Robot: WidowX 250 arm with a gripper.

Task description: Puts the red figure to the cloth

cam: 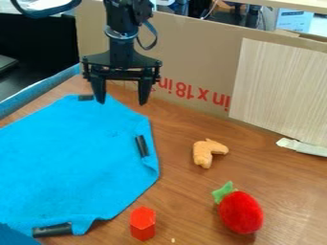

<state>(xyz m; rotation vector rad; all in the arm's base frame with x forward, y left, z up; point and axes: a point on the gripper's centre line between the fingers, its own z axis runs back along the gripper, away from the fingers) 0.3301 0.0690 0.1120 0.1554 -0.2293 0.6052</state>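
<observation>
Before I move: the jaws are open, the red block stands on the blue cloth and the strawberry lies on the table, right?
Not quite: the camera view shows the red block standing on the table, beside the blue cloth, not on it. The rest holds: jaws open, strawberry on the table.

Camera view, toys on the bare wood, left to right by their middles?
red block → tan bent toy → toy strawberry
</observation>
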